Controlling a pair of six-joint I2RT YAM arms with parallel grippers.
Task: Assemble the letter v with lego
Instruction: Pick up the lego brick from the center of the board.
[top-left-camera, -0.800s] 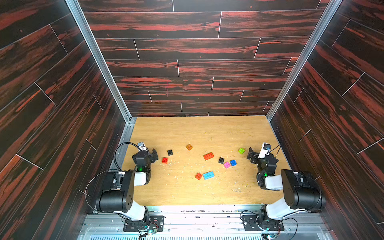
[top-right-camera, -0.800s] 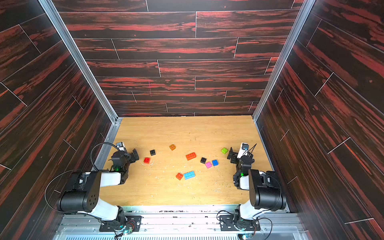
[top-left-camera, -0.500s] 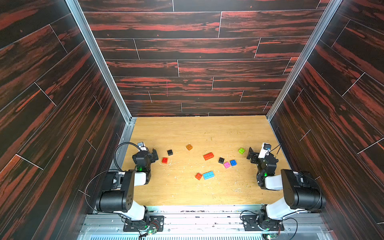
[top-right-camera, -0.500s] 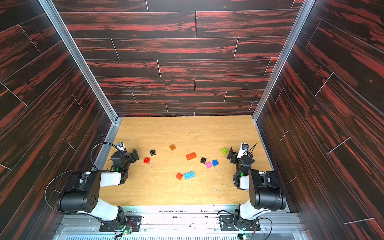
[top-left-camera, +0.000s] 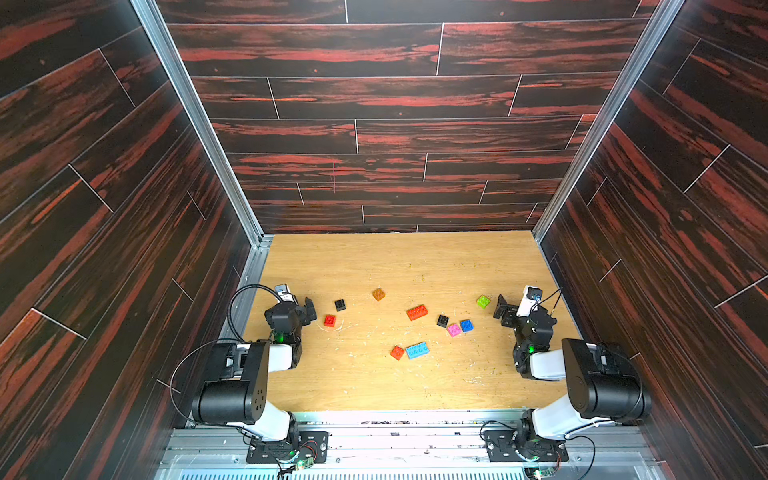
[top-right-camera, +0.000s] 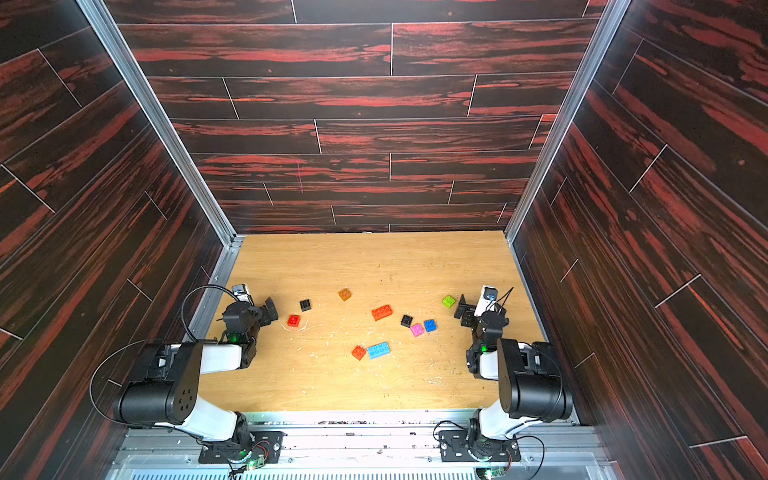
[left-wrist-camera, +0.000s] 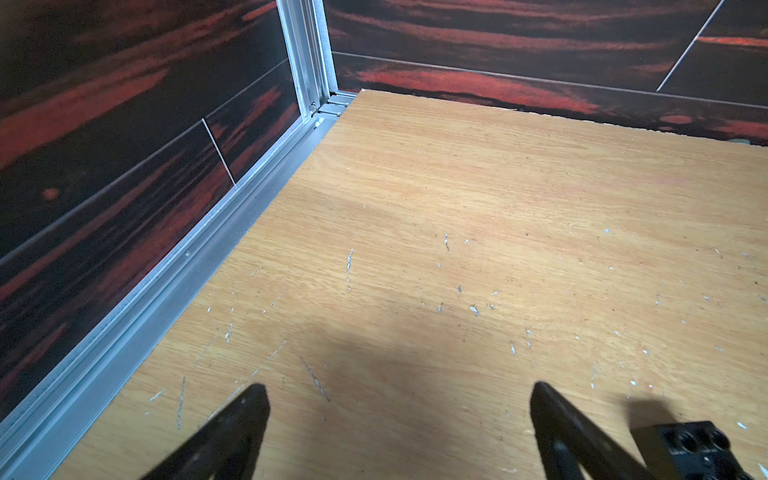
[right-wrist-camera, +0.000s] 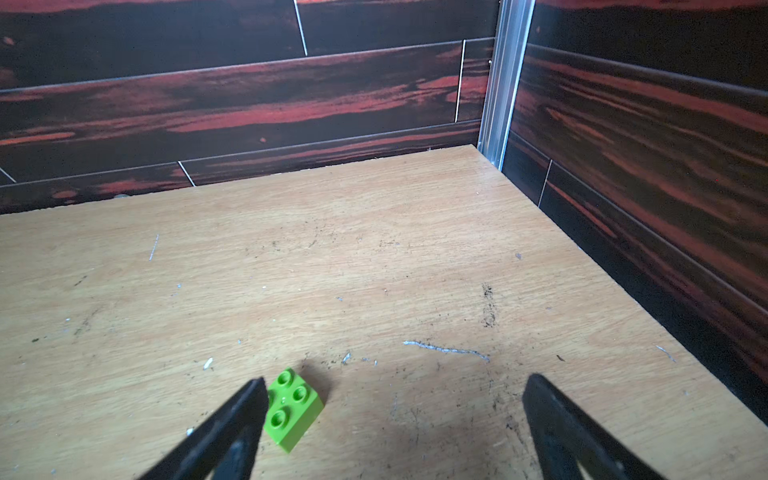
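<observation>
1. The lego bricks are lying loose and unjoined across the middle of the surface (top-left-camera: 374, 386). No V is taking shape yet.
2. The right tool (right-wrist-camera: 392, 382) is standing wide open and gripping nothing. The green brick (top-left-camera: 483, 301) is lying just to its left and slightly farther away. In the right wrist view this brick is sitting just inside one finger (right-wrist-camera: 237, 424), off-centre in the gap. Being square, it is offering no long axis.
3. The left tool (left-wrist-camera: 399, 395) is likewise gaping wide and empty. The red square brick (top-left-camera: 329, 320) is lying just to its right, with a black brick (top-left-camera: 340, 305) a little beyond.
4. The long red brick (top-left-camera: 417, 312) and the long light-blue brick (top-left-camera: 417, 350) are lying mid-surface, well apart from both tools. Their long axes are running roughly left to right.
5. The left wrist view is cutting the black brick off at its edge and is not showing the red square brick. Neither tool's fingertips are touching the surface.
</observation>
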